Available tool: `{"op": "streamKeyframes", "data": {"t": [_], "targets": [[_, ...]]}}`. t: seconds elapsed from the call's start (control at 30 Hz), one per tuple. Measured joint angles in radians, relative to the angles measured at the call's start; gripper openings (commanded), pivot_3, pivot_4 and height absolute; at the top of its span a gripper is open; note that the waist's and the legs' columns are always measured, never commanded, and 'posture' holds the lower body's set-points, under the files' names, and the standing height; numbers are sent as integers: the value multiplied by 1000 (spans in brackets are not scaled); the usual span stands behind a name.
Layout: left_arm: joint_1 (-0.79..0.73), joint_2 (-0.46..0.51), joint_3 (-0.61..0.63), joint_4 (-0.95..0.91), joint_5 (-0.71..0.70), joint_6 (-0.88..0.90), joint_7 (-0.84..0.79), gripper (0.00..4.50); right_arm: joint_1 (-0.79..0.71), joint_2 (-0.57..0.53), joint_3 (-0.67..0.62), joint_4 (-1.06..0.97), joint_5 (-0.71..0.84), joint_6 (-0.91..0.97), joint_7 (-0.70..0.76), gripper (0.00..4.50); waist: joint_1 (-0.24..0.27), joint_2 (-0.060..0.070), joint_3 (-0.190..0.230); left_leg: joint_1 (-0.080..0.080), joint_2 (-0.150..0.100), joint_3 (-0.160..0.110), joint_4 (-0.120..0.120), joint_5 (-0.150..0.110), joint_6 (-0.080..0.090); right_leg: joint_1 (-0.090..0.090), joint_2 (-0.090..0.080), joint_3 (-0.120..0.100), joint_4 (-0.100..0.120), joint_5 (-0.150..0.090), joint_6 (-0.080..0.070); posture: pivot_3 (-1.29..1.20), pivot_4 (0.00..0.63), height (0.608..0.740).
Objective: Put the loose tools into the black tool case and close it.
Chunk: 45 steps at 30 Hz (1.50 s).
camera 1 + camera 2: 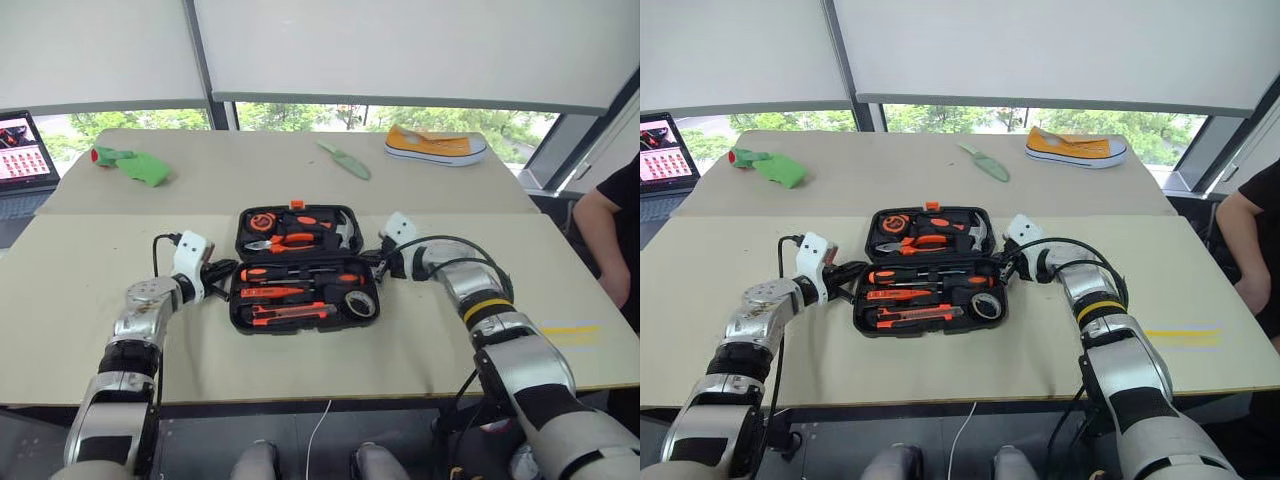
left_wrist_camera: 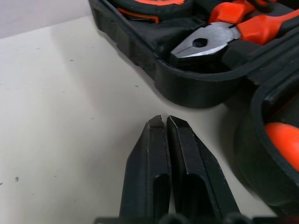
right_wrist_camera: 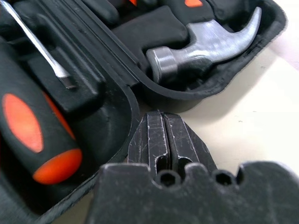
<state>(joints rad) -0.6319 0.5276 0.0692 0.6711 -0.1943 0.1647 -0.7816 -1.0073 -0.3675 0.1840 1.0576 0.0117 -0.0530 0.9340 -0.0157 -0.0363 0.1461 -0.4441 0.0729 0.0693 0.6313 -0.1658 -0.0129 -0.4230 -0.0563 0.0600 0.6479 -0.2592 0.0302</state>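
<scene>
The black hinged plastic tool case (image 1: 300, 268) lies open flat at the middle of the pale counter (image 1: 80, 300), its lid half on the far side. The orange-and-black screwdrivers (image 1: 300, 273), the orange-and-black utility knife (image 1: 290, 314) and the small dark-grey tape roll (image 1: 358, 303) already sit in the near half's moulded slots. The left tool (image 2: 163, 122) and right tool (image 3: 161, 116) are each pinched fully together, empty, resting beside the case's left and right edges near the hinge line.

The case looks rigid, smooth and fairly heavy now it is loaded with steel. I judge it is best closed by lifting the far half's outer rim and folding it over, then pressing near the small orange latch (image 1: 296, 204). The hard plastic may slide on the counter.

No brand or writing is readable.
</scene>
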Motion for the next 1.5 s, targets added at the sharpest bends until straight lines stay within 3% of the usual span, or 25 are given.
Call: {"op": "streamKeyframes", "data": {"t": [0.13, 0.27, 0.53, 0.63, 0.67, 0.8, 0.93, 1.0, 1.17, 1.5], "targets": [[4, 17, -9, 1, -2, -5, -133, 203, 68, -25, -20, -94, 15, 10, 103, 0, 2, 0, 0, 0, 0, 0, 0, 0, 0, 0, 0, 0, 0, 0, 0, 0, 150, 740], [67, 34, -10, -76, -23, 3, -240, 203, 215, -78, -32, -345, 48, 97, 164, 0, 3, 0, 0, 0, 0, 0, -1, 0, 0, 0, -1, 0, 0, 0, 0, 0, 150, 740], [223, 64, -5, -302, -46, 63, -257, 203, 463, -139, -51, -767, 94, 329, 148, 0, 3, 0, 0, 1, 0, 0, 2, 0, 0, 1, -1, 0, 2, 0, 0, 0, 150, 740], [235, 87, 9, -330, -59, 123, -234, 853, 496, -158, -57, -823, 120, 404, 132, 0, 2, 0, 0, 1, 0, 0, 4, 0, 0, 1, -1, 0, 3, 0, 0, 0, 150, 740], [237, 102, 22, -333, -68, 145, -229, 1411, 509, -181, -60, -851, 131, 441, 133, 617, 3, 0, 0, 1, 0, -1, 4, 0, 0, 1, -1, 0, 4, 0, 0, 0, 150, 740], [240, 187, 68, -362, -114, 254, -251, 2813, 525, -255, -111, -935, 182, 589, 129, 1833, 2, 0, 0, 2, 0, -1, 6, 0, 0, 0, -1, 0, 7, -1, 0, 0, 150, 740], [176, 268, 44, -429, -150, 543, -240, 4367, 457, -287, -138, -1037, 249, 895, 73, 3282, 2, 0, 1, 2, 0, -1, 8, 0, -1, 0, 0, 1, 11, -1, 0, 0, 150, 740], [108, 270, 33, -443, -178, 692, -227, 4500, 361, -292, -139, -1045, 286, 1146, 21, 3941, 2, -1, 1, 3, 0, -1, 9, 1, -1, 0, 0, 1, 12, -1, 0, 0, 150, 740], [-86, 186, 1, -363, -177, 830, -120, 4500, 145, -211, -143, -923, 314, 1384, -89, 3941, 4, -2, 1, 2, -1, -2, 10, 1, -1, 0, 0, 1, 13, -1, -1, 0, 150, 740], [-233, 105, -69, -124, -104, 818, -32, 4500, 5, -107, -95, -611, 284, 1386, -198, 3941, -2, -2, 2, -5, -2, -3, 10, 0, 0, -6, 0, 1, 13, -2, 1, 0, 150, 740]]}}
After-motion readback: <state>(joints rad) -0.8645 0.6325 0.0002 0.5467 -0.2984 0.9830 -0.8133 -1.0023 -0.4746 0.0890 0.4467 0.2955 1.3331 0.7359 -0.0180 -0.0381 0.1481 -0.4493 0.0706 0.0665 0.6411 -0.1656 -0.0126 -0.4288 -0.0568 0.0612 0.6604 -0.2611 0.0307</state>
